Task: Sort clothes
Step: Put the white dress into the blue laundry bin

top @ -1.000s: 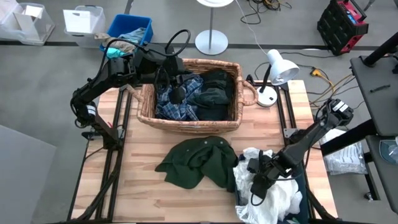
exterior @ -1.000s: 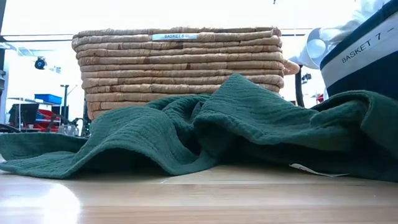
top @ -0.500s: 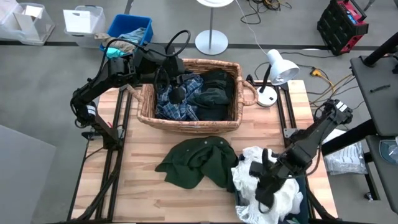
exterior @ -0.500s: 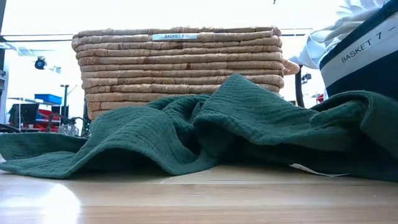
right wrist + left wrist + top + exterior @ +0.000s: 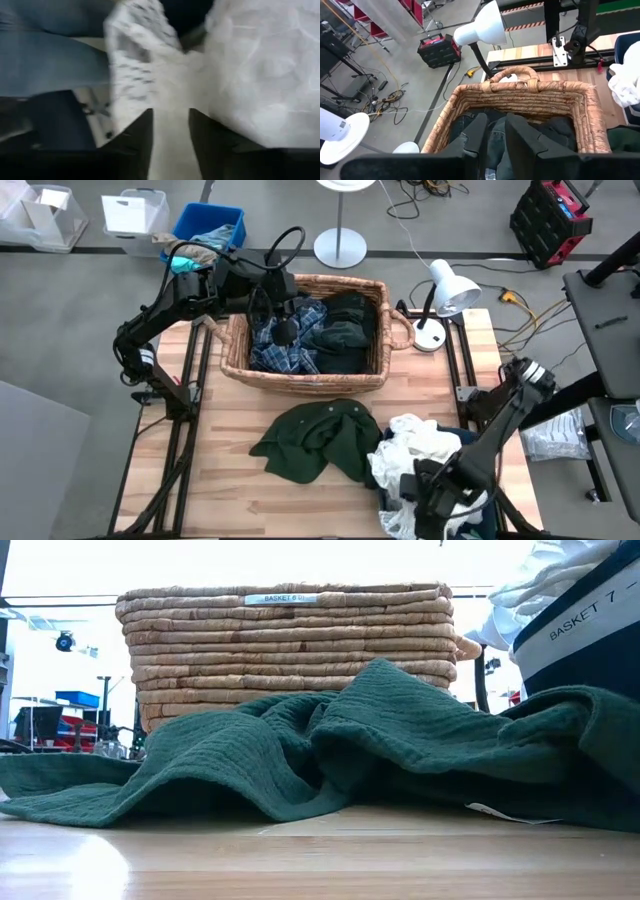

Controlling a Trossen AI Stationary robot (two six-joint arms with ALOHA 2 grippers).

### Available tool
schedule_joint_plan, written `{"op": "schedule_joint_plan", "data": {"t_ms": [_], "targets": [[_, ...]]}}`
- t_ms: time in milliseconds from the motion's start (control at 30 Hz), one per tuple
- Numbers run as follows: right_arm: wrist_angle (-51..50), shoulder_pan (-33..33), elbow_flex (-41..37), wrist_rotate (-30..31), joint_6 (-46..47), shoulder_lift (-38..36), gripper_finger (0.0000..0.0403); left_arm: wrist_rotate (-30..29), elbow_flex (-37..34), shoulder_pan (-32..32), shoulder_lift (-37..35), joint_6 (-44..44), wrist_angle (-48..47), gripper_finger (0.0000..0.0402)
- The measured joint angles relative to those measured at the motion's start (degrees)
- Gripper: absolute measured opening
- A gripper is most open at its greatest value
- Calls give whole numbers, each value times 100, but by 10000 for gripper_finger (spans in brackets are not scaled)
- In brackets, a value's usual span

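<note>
A wicker basket [image 5: 300, 380] at the table's far side holds a navy plaid garment [image 5: 272, 358] and dark garments [image 5: 345, 330]. My left gripper [image 5: 285, 332] hovers above them, its fingers a little apart and empty; it also shows in the left wrist view [image 5: 496, 142]. A dark green garment [image 5: 310, 442] lies spread on the table's middle. A navy basket [image 5: 590, 630] at the near right holds a heap of white garments [image 5: 425, 442]. My right gripper [image 5: 425, 492] is down in that heap, partly open around white cloth. My right gripper has white cloth [image 5: 172, 117] of the heap loosely between its two parted fingers [image 5: 142, 142]. It comes from above, slanting toward the table's near edge. Which garment, and one layer or several, I cannot tell. The rest of the cloth lies on the heap in the navy basket.
A white desk lamp [image 5: 445, 290] stands at the table's far right corner beside the wicker basket's handle [image 5: 400, 330]. A blue bin [image 5: 205, 225] and clear boxes [image 5: 135, 210] stand on the floor beyond the table. Bare wood [image 5: 230, 480] shows at the near left.
My right gripper has gone toward the table's near edge within the navy basket, and its arm has swung with it. The white heap has shifted: its cloth has spread toward the green garment and risen a little at the basket's rim.
</note>
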Motion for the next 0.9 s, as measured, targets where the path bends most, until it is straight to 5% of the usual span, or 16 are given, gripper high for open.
{"op": "schedule_joint_plan", "data": {"t_ms": [200,333,433,633,900], "targets": [[-325,13,-2,36,-581,745,209,-1,0,4,1,18,115,48],[-420,-62,-2,22,-941,1190,225,1,0,15,0,18,163,48],[-411,-92,-2,18,-1009,1389,186,3,0,15,-1,18,195,48],[-523,-91,-11,65,-912,1295,29,5,0,22,-1,18,195,48],[-1356,-89,-11,679,-179,754,10,8,0,22,0,16,190,48]]}}
